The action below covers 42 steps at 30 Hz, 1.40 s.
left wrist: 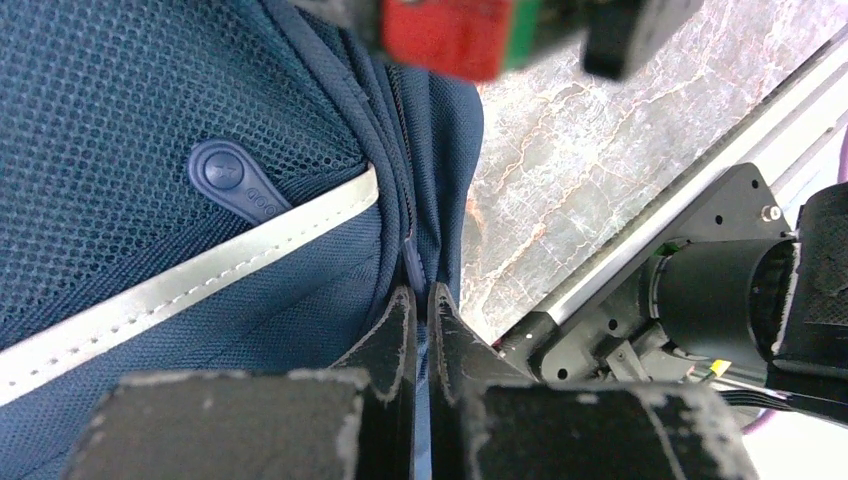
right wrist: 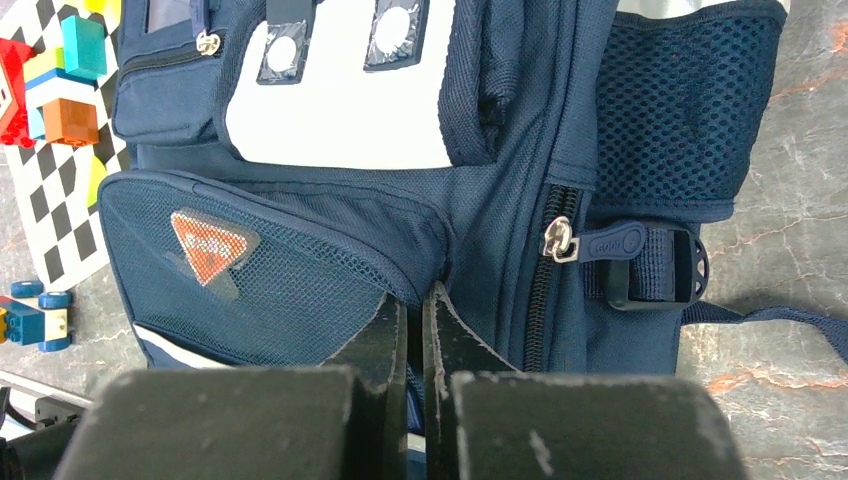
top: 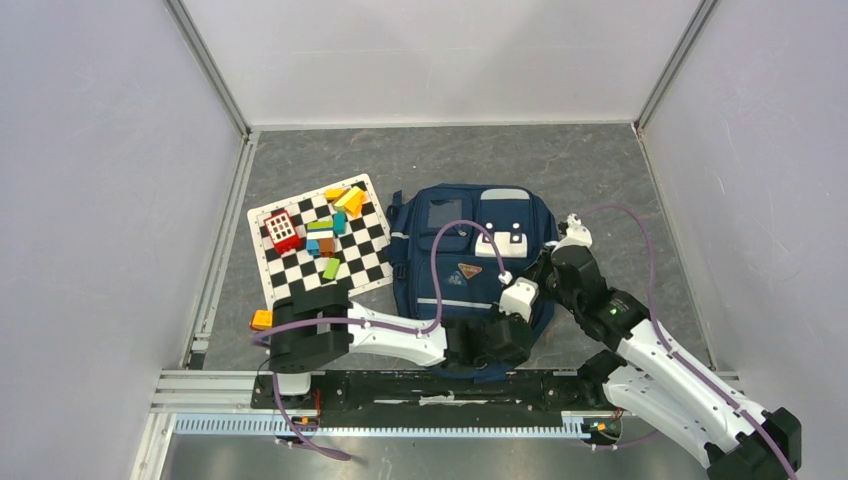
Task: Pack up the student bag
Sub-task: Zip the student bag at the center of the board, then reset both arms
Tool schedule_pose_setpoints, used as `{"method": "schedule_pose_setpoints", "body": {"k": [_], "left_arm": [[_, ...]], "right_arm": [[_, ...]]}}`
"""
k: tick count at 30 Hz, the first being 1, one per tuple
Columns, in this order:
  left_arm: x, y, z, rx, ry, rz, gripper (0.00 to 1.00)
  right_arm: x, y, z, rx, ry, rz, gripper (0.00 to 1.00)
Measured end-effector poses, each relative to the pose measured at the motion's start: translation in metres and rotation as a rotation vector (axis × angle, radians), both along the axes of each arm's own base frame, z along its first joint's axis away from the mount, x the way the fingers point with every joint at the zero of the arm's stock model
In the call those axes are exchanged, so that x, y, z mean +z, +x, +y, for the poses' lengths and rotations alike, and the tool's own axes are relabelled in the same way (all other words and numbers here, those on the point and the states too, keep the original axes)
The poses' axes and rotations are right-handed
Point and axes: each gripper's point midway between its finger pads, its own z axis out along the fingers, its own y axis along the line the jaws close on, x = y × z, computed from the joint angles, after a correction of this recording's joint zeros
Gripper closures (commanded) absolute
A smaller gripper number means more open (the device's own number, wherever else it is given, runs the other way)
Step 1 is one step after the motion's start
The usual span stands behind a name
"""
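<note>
The student bag [top: 462,250], a navy backpack, lies flat mid-table with its front up, showing a white patch [right wrist: 330,110] and a triangular logo [right wrist: 208,245]. My left gripper [top: 492,338] is at the bag's near edge. In the left wrist view that gripper [left wrist: 421,292] is shut on a blue zip pull [left wrist: 413,268] beside the grey stripe [left wrist: 180,285]. My right gripper [top: 518,298] sits on the bag's near right part. Seen from the right wrist, it [right wrist: 413,292] is shut, pinching a fold of the bag's fabric at the right end of the front mesh pocket [right wrist: 290,280]. Another zip pull [right wrist: 600,242] lies to its right.
A checkered mat [top: 290,275] left of the bag carries several coloured blocks [top: 325,225]. One orange block [top: 262,320] lies off the mat near the left arm's base. A metal rail [top: 400,385] runs along the near edge. White walls enclose the table on three sides.
</note>
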Motion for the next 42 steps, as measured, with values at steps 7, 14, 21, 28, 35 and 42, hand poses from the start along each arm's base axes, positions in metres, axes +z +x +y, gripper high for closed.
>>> {"method": "schedule_pose_setpoints", "body": {"k": [7, 14, 21, 28, 35, 42], "left_arm": [[0.004, 0.005, -0.006, -0.029, 0.017, -0.062, 0.6], [0.07, 0.019, -0.027, -0.004, -0.205, -0.149, 0.0], [0.104, 0.037, 0.011, 0.035, -0.241, -0.208, 0.0], [0.089, 0.06, 0.07, 0.034, -0.126, -0.178, 0.0], [0.125, 0.133, 0.182, 0.252, -0.086, -0.138, 0.0], [0.187, 0.18, 0.339, 0.598, -0.028, -0.149, 0.0]], "right_arm": [[0.005, 0.003, -0.003, -0.022, 0.004, -0.022, 0.93], [0.014, 0.002, -0.002, -0.004, -0.012, -0.037, 0.32], [0.081, 0.027, -0.01, -0.027, -0.081, -0.196, 0.02], [0.105, 0.058, -0.049, -0.087, -0.283, -0.217, 0.02], [0.114, 0.066, -0.112, -0.171, -0.48, -0.236, 0.02], [0.168, 0.046, -0.137, -0.213, -0.575, -0.51, 0.02]]}}
